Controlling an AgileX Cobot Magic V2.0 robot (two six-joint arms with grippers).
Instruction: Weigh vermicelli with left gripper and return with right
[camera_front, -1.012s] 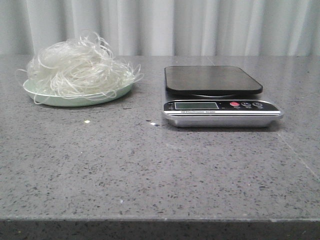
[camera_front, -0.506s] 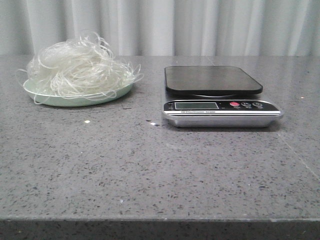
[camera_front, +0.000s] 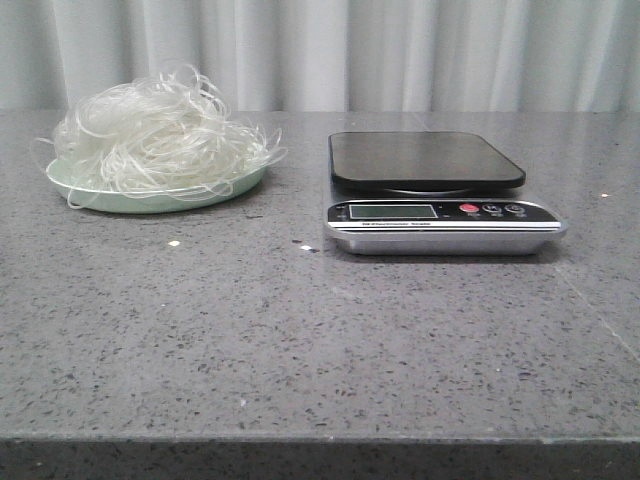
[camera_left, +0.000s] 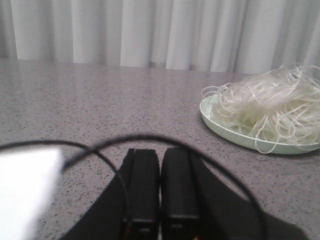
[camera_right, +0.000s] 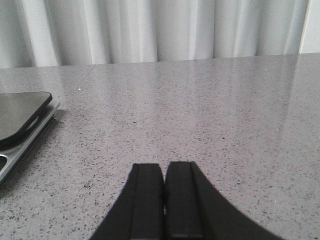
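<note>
Nothing is seen to have moved since the earlier front views; vermicelli, plate and scale are placed as before.

Item, left: vermicelli (camera_front: 160, 135), a loose whitish tangle, is heaped on a pale green plate (camera_front: 150, 200) at the left rear of the bench (camera_front: 300, 340). Stray strands are draped over the plate rim towards the scale.

Item, centre-right: a digital scale (camera_front: 440, 195) is set well apart from the plate, its dark platform (camera_front: 425, 160) bare, with display and buttons facing forward.

Item, left pincer (camera_left: 160, 187): shown only in its wrist view, clenched, fingers pressed together, nothing held. It is kept low over the bench, short of the plate, with a black cable (camera_left: 150, 142) looped across the view.

Item, right pincer (camera_right: 165, 195): likewise clenched and empty, with the scale's edge at one side of its view.

Status: weighing is judged not yet begun.

Risks: a clenched left pincer must be released before the approach, or the mound would merely be pushed. Springy strands may be only partly gathered, so that some trail, snag on the rim and drag the light plate, or fall between plate and scale. Overhanging strands touching the bench would falsify the reading.
</note>
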